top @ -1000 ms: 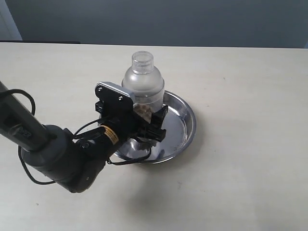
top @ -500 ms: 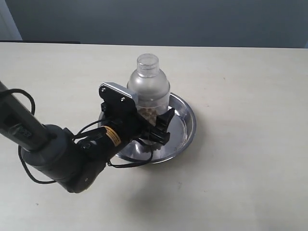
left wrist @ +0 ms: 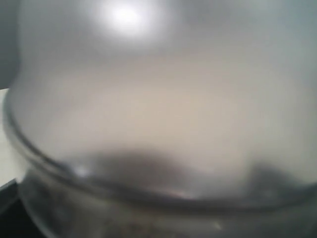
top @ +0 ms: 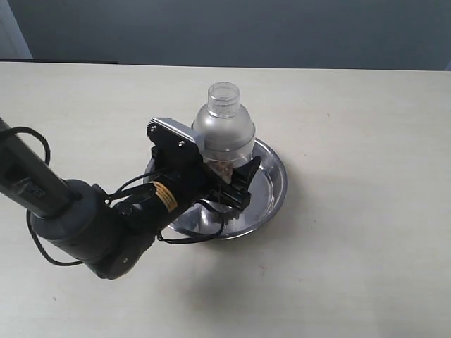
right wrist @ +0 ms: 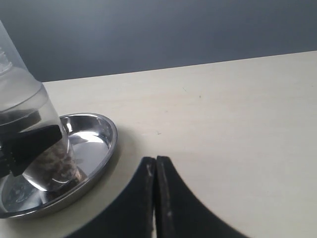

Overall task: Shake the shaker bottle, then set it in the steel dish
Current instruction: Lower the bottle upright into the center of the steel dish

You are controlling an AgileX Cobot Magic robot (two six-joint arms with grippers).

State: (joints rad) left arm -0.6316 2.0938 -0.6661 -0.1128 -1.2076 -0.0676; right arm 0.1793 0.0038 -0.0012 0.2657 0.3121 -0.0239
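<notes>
The shaker bottle (top: 224, 130), frosted with a clear cap, stands about upright in the steel dish (top: 278, 176), brownish granules at its bottom. My left gripper (top: 227, 182) has its black fingers on either side of the bottle's lower body, shut on it. In the left wrist view the blurred bottle (left wrist: 158, 99) fills the picture and hides the jaws. The right wrist view shows the bottle (right wrist: 29, 114) with its base down in the dish (right wrist: 111, 139) and a left finger (right wrist: 29, 141) against it. My right gripper (right wrist: 156, 161) is shut over bare table beside the dish.
The pale table (top: 352, 267) stretches all around the dish. My left arm (top: 84, 225) and its cables lie across the front left. A dark wall (top: 282, 28) runs behind the table's far edge.
The left gripper and the bottle have shifted a little to the right together, and the bottle now sits lower and nearer the dish's middle. The right gripper's earlier position is not shown.
</notes>
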